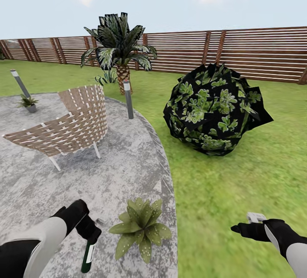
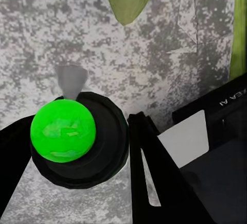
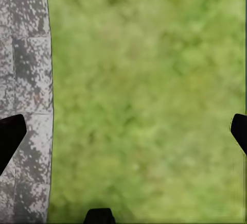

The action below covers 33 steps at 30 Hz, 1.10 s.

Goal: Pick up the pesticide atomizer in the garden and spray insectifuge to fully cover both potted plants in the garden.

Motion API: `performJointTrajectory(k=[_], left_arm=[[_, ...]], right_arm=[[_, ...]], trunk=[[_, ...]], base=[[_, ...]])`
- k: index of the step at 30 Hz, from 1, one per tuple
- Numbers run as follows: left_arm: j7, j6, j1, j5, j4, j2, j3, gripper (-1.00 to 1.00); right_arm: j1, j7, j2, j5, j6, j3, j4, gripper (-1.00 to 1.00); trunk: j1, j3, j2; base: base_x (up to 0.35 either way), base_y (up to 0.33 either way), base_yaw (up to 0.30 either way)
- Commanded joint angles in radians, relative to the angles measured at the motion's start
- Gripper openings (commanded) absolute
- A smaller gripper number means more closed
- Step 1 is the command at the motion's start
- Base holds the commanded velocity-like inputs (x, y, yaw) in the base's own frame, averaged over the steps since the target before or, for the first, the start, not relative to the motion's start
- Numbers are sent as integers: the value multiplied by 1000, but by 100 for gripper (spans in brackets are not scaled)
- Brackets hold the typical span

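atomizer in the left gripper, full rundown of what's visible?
The pesticide atomizer is held in the left gripper, hanging below it over the grey patio, beside the near potted plant. Head view: slim, dark green with a pale band. Left wrist view: dark round head with a bright green dot between the fingers.

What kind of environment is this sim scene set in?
A fenced back garden, by the look of it: green lawn bounded by a brown slatted wooden fence, a round grey paved patio with a woven lounge chair, and a palm.

arms: white shells | wrists: black | jaws: black (angular)
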Motion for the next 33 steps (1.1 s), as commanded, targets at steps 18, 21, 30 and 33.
performJointTrajectory(k=[18,21,30,33], left_arm=[[-1,-44,0,105,-2,-11,24,-100],[-1,-46,2,109,0,-11,25,-100],[-1,-58,29,109,0,-7,26,-100],[-1,-60,31,109,0,-6,26,-100]], right_arm=[[0,7,1,10,5,-9,-6,100],[0,7,1,9,5,-9,-3,100],[0,7,1,6,5,-9,0,100],[0,7,1,6,5,-9,0,100]], trunk=[[0,-1,0],[0,-1,0],[0,10,0],[0,14,0]], base=[[-250,-199,86],[-267,-206,1],[-265,-143,0],[-211,-19,0]])
